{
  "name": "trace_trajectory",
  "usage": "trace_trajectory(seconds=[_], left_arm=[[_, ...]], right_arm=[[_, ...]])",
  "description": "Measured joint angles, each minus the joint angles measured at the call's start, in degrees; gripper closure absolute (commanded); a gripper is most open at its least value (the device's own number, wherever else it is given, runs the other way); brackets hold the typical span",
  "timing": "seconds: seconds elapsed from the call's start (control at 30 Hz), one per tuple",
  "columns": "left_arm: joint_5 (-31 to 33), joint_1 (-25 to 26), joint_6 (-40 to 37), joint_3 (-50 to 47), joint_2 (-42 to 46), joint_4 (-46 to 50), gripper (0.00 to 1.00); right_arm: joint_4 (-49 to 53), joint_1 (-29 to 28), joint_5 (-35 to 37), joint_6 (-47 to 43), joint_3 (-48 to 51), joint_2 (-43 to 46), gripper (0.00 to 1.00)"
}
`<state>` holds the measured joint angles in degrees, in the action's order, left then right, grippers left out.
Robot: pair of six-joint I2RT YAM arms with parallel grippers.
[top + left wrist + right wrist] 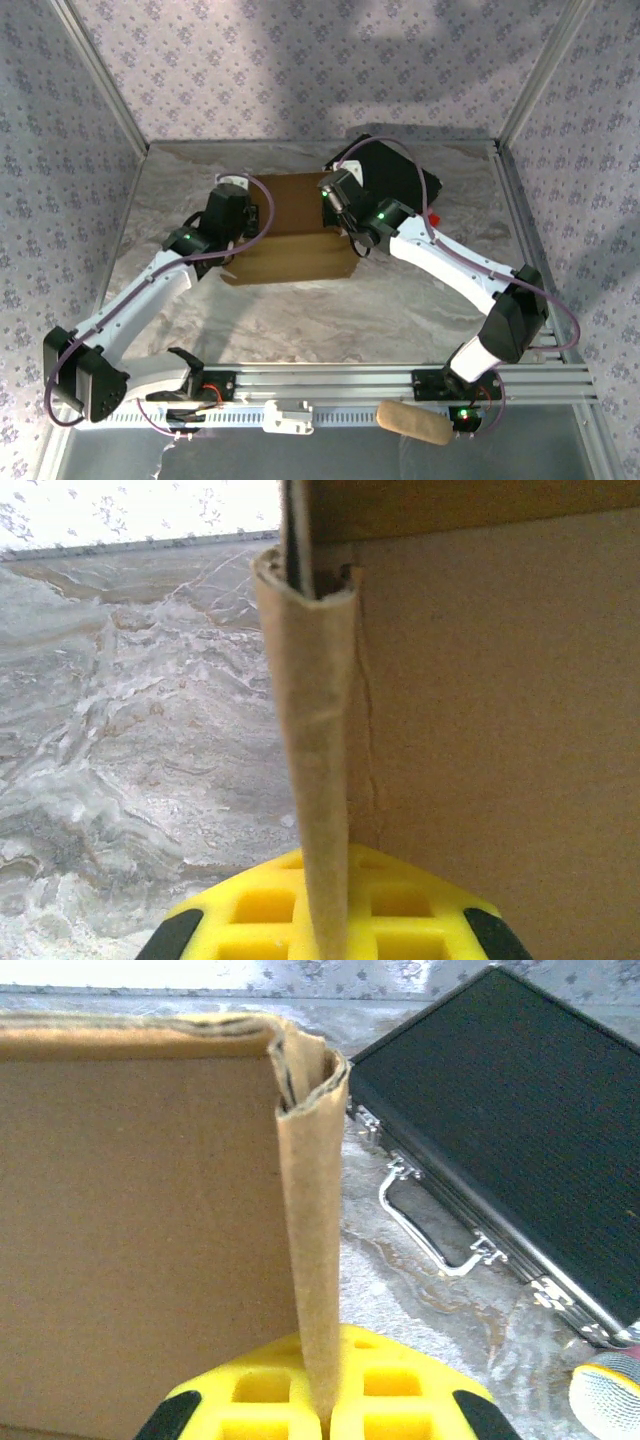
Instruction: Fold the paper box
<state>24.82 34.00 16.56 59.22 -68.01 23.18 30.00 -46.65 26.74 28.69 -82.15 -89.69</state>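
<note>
left end effector (326, 920) clamped on paper box (295, 228) wall at 9 o'clock; right end effector (322, 1400) clamped on 3 o'clock wall.

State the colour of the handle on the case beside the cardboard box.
Silver metal handle on the black rectangular case; best in the right wrist view.

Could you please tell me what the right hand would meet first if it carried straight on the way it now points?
The box: the right hand is shut on its folded side wall, which runs straight ahead, so it would push into that. The case looks to lie right of that line.
</note>
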Motion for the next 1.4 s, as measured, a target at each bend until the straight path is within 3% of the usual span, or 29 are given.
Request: trace_trajectory(seconds=[0.37, 0.67, 0.97, 1.03, 1.1, 1.17, 1.4], left_arm=[[19.80, 13.14, 6.80, 1.16, 3.67, 4.48, 1.00], [22.05, 14.38, 8.20, 1.16, 4.26, 5.64, 1.00], [21.11, 13.60, 8.68, 2.03, 4.17, 7.43, 1.00], [20.39, 13.22, 8.66, 2.86, 4.13, 7.93, 0.90], [19.41, 13.14, 8.79, 3.85, 4.00, 8.35, 0.66], [18.58, 12.98, 9.03, 4.61, 3.82, 8.66, 0.50], [15.06, 13.51, 11.26, 10.01, 3.85, 12.68, 0.37]], right_arm=[[1.20, -6.91, 19.34, 0.83, 0.07, -1.64, 1.00], [2.12, -8.90, 24.61, 1.95, -1.49, -3.58, 1.00], [1.09, -8.28, 21.11, 1.77, -0.74, -2.03, 1.00], [1.09, -7.82, 19.67, 1.79, -0.70, -1.07, 1.00], [1.14, -7.39, 18.60, 1.90, -0.70, -0.04, 1.00], [1.38, -7.02, 18.43, 2.01, -0.59, 0.66, 1.00], [1.68, -5.18, 17.20, 4.50, 2.49, 1.42, 1.00]])
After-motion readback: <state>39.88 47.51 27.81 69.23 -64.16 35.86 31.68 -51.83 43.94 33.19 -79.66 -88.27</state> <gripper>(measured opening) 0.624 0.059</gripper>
